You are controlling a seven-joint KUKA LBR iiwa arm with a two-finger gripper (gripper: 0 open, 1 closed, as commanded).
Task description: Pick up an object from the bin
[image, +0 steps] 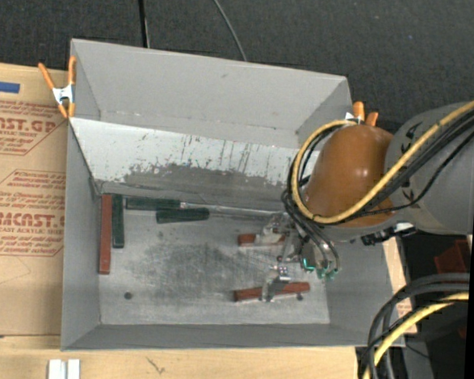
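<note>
**Position.** The gripper (284,277) stands low in the right half of the bin (186,108). It is directly over the middle of a small red-brown bar (250,294), which lies flat on the bin floor at lower centre-right of the frame.

**Gripper state.** How far it is open cannot be told from this angle, nor whether it has hold of anything. Contact with the bar is likewise unconfirmed.

**Other contents.**
- A shorter red-brown piece (248,239) lies just above and left of the gripper.
- Well apart, at the left wall, a long red-brown strip (105,240) lies with a dark green strip (119,225) beside it.
- A dark green pen-like item (178,215) lies along the back edge of the floor.

**Handling assessment.** The bar appears rigid, light and flat-sided, probably wood or plastic, and not fragile. Lying so low on bare metal, it is liable to slide or pivot when pressed. Recommended hold is across its narrow width at mid-length, so that neither end tips.
</note>
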